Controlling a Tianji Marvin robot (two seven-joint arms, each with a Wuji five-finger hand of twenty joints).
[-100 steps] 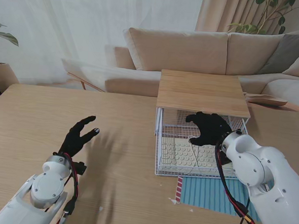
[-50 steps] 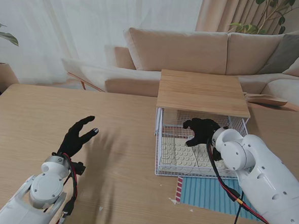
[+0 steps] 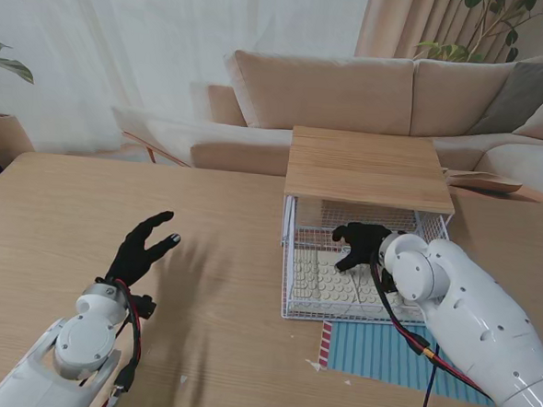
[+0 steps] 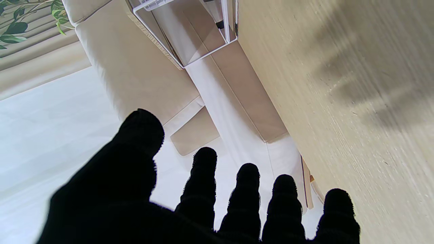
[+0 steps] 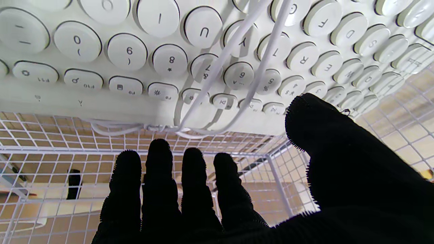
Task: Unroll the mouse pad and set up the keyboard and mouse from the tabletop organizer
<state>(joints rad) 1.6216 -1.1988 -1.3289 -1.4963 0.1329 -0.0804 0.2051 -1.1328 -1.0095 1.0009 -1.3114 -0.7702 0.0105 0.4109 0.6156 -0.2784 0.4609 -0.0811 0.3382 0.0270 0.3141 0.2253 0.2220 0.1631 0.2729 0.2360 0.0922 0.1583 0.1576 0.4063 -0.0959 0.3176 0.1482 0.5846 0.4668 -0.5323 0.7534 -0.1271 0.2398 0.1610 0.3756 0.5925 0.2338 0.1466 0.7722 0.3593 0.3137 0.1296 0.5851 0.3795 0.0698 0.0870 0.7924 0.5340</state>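
Observation:
A white wire organizer [image 3: 291,260] with a wooden top [image 3: 366,168] stands on the table. Inside lies a cream keyboard [image 3: 327,279] with round keys [image 5: 169,56] and a white cable [image 5: 234,54] draped over it. My right hand [image 3: 361,244] is inside the organizer, just over the keyboard's far part, fingers [image 5: 159,189] apart and holding nothing. A blue striped mouse pad [image 3: 382,353] with a red edge lies flat in front of the organizer, partly under my right arm. My left hand [image 3: 139,251] hovers open over bare table on the left. No mouse is visible.
A beige sofa [image 3: 352,93] stands beyond the table's far edge. The organizer's corner [image 4: 190,40] shows in the left wrist view. The wooden table [image 3: 87,211] stretches wide on the left. The wire walls [image 5: 67,162] close in around my right hand.
My right hand has reached deeper into the organizer, moving left and farther from me over the keyboard. The left hand has stayed still.

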